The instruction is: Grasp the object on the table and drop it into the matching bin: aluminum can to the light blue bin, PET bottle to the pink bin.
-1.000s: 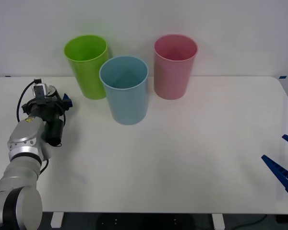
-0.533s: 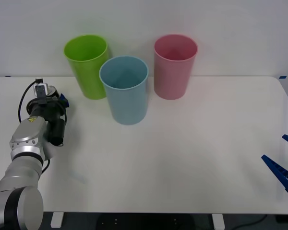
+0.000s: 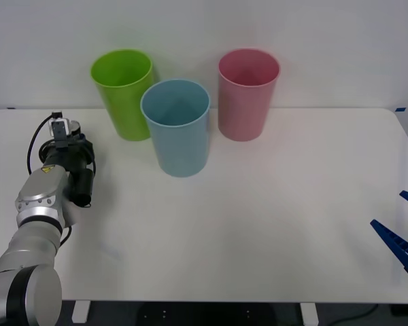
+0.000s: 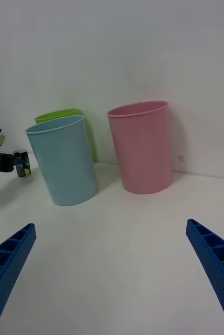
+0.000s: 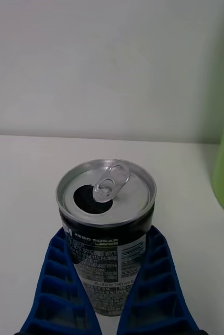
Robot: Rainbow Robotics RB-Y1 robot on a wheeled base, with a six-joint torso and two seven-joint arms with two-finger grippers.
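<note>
The aluminum can (image 5: 107, 220), dark with a silver top and pull tab, stands upright between my left gripper's (image 5: 108, 243) blue fingers (image 5: 65, 282), which press on both its sides. In the front view the left gripper (image 3: 73, 144) sits at the table's (image 3: 258, 224) far left, with the can's silver top (image 3: 69, 126) just beyond the wrist. The light blue bin (image 3: 177, 129) stands right of it, and the pink bin (image 3: 247, 95) is farther back right. My right gripper (image 3: 401, 238) rests open at the table's right front edge. The right wrist view shows the can (image 4: 21, 163) small beside the light blue bin (image 4: 62, 162).
A lime green bin (image 3: 122, 92) stands close behind and to the right of the can, next to the light blue bin. A wall runs behind the bins. The pink bin (image 4: 141, 146) faces my right gripper (image 4: 112, 282) across bare white tabletop.
My left gripper's fingers have closed in on the can; the blue finger that stuck out to the right has drawn in. The right arm has not moved.
</note>
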